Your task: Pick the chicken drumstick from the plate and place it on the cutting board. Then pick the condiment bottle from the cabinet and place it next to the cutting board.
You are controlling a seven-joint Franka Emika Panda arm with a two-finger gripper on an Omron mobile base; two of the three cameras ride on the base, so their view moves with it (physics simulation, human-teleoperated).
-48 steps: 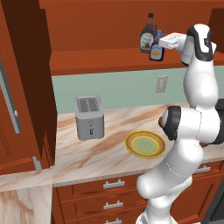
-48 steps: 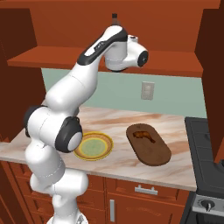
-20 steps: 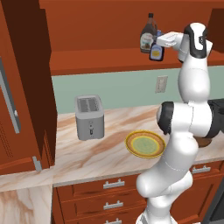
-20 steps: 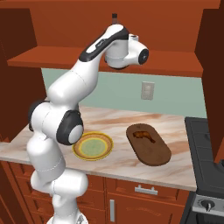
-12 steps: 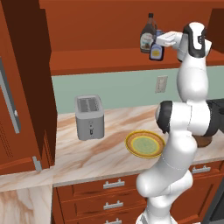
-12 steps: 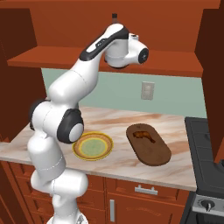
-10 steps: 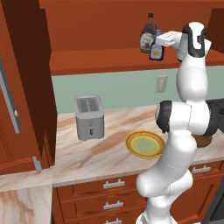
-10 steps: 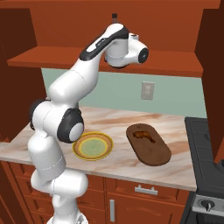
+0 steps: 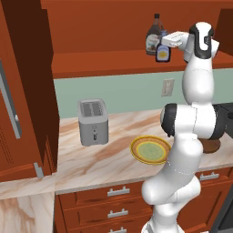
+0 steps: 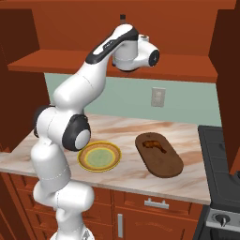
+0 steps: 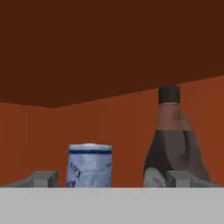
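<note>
The cabinet (image 9: 113, 63) shelf held the condiment bottle (image 9: 163, 52) upright — a taller brown bottle (image 9: 154, 36) stood close at its far left. The gripper (image 9: 166, 39), jaws wide, straddled the condiment bottle. Below, a toaster (image 9: 93, 122), plate (image 10: 99, 156), and cutting board (image 10: 159, 157) carrying the chicken drumstick (image 10: 152, 145).

Even, soft rendered light; hand view looks dim, perhaps slightly blurred.
</note>
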